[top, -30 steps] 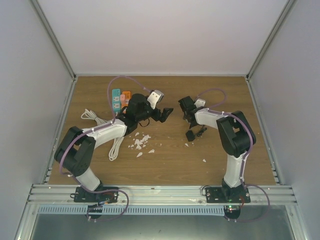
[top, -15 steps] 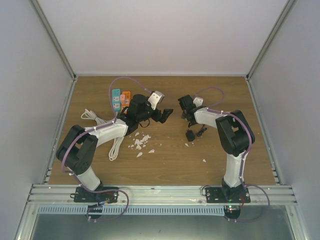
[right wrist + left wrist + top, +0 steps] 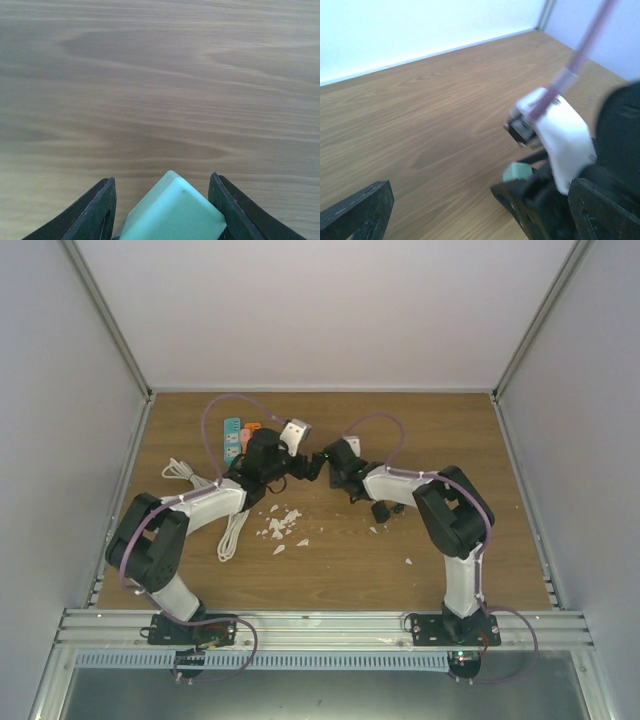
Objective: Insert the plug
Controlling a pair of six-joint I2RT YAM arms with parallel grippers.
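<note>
My right gripper (image 3: 161,179) is shut on a mint-green block (image 3: 172,212) that sits tilted between its black fingers (image 3: 95,210), just above the wooden table. In the top view the right gripper (image 3: 333,464) is at table centre-back, tip to tip with my left gripper (image 3: 300,466). The left gripper (image 3: 480,215) is open and empty. Its view shows the right gripper's black jaws with the green block (image 3: 517,172) close on the right. A power strip (image 3: 233,439) with teal and orange sockets lies behind the left arm. A black plug adapter (image 3: 381,510) lies on the table below the right arm.
A coiled white cable (image 3: 205,488) runs from the power strip along the left side. White scraps (image 3: 278,525) are scattered at mid-table. Grey walls enclose the table on three sides. The right wrist's white camera housing and purple cable (image 3: 560,140) show in the left wrist view.
The right gripper has swung left, from near the black adapter to right beside the left gripper. The left gripper has drawn back slightly to the left.
</note>
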